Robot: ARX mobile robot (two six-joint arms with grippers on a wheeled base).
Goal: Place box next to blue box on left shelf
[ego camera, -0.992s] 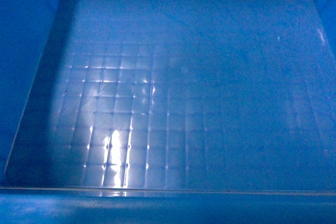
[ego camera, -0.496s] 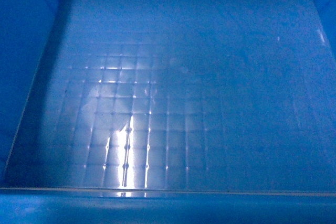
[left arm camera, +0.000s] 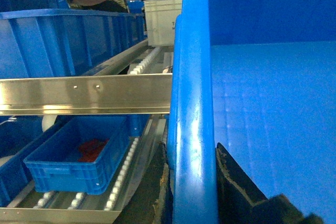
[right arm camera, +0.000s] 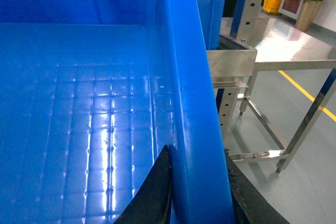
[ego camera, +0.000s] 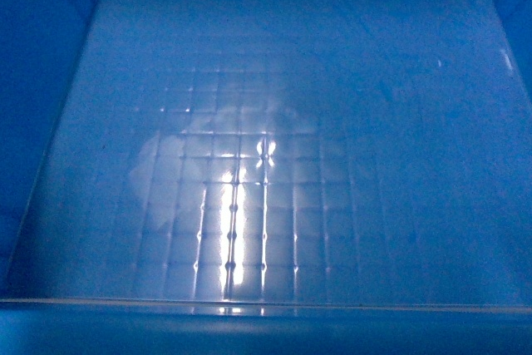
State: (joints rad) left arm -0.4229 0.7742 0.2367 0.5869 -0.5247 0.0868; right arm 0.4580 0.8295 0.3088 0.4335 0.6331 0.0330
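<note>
We see the box (ego camera: pixel 274 164) filling the head view, its gridded floor bare. The left gripper (left arm camera: pixel 194 182) has its jaws clamped over the box's left wall; the right gripper (right arm camera: pixel 197 182) has its jaws clamped over the right wall. Only the left wrist view shows the left shelf (left arm camera: pixel 84 94), with roller rails, blue crates (left arm camera: pixel 63 40) on the upper deck and a small crate (left arm camera: pixel 79 156) holding red parts (left arm camera: pixel 92 148) below. Only the right wrist view shows a steel table (right arm camera: pixel 283 45) and grey floor (right arm camera: pixel 315 177).
</note>
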